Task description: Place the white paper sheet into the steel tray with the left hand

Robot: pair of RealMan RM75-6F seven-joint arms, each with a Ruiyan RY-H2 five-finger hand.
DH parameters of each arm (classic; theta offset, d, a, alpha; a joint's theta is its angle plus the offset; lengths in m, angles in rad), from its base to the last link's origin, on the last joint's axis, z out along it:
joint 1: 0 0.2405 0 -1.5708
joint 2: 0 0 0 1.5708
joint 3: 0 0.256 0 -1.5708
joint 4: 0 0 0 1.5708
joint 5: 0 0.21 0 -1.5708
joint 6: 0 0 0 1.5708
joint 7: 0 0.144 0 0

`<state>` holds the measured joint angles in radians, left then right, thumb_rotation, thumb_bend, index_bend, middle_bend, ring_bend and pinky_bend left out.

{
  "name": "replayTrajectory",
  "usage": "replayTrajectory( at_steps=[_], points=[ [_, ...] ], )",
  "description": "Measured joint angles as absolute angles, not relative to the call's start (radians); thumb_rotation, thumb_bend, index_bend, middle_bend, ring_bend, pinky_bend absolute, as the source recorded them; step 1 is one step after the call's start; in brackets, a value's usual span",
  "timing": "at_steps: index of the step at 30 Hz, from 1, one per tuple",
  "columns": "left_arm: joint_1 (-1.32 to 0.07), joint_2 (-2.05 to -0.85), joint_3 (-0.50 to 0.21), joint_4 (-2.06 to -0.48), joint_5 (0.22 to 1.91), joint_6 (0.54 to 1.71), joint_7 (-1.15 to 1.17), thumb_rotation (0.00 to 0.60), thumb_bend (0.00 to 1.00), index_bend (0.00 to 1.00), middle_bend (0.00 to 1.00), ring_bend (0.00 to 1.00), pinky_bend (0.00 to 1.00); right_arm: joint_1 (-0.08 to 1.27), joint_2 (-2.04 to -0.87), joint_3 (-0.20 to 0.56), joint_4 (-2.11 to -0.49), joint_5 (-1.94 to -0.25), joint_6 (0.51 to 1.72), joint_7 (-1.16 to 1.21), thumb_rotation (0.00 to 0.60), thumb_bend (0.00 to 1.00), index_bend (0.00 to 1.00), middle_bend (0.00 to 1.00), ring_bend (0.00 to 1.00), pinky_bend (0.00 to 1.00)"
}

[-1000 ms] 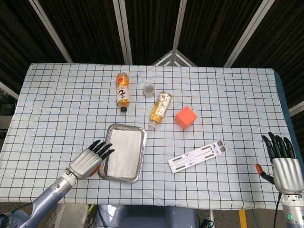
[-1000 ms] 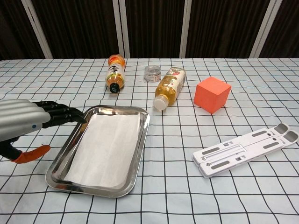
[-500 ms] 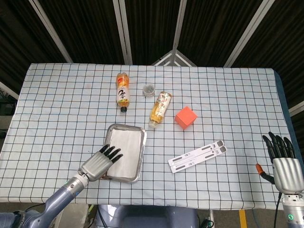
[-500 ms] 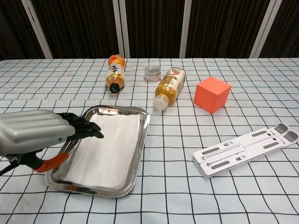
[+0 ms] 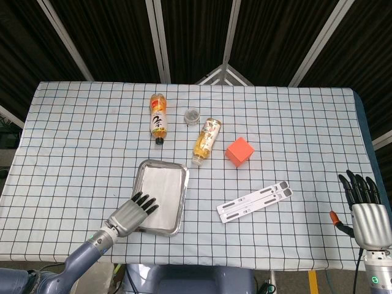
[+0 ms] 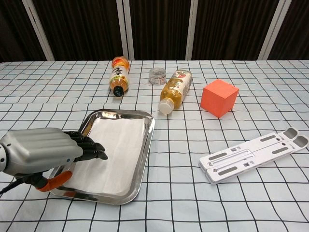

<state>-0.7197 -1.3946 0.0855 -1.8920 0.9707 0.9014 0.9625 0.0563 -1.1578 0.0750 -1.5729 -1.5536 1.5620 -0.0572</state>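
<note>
The white paper sheet (image 5: pixel 160 189) (image 6: pixel 114 152) lies flat inside the steel tray (image 5: pixel 183 197) (image 6: pixel 147 145) at the table's front left. My left hand (image 5: pixel 130 215) (image 6: pixel 46 152) is down at the tray's near left corner, palm down, fingers stretched out and holding nothing; it hides that corner of the sheet. Far off at the table's front right edge, my right hand (image 5: pixel 365 211) stays with fingers straight and apart, empty. The chest view does not show it.
Two tea bottles (image 5: pixel 158 117) (image 5: pixel 206 141) lie behind the tray with a small clear jar (image 5: pixel 192 115) between them. An orange cube (image 5: pixel 239 151) sits right of centre. A white folding stand (image 5: pixel 254 201) lies to the tray's right.
My left hand has slid from the tray's left side toward its near left corner, over the sheet's edge. Sheet, tray and right hand have stayed put.
</note>
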Motion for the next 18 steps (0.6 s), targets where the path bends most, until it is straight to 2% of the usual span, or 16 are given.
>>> replayTrajectory(
  at_steps=[7,18],
  points=[
    [-0.742,-1.392,0.112,-1.887,0.955,0.910,0.970,0.600,0.71,0.07,0.00,0.00,0.00,0.056,-1.158,0.075,-1.573,-1.553,1.562,-0.056,0.600,0.33,0.00,0.00,0.00,0.00],
    [-0.766,-1.384,0.144,-1.869,0.964,0.915,0.970,0.600,0.71,0.09,0.00,0.00,0.00,0.056,-1.157,0.075,-1.575,-1.551,1.561,-0.050,0.600,0.33,0.00,0.00,0.00,0.00]
  ],
)
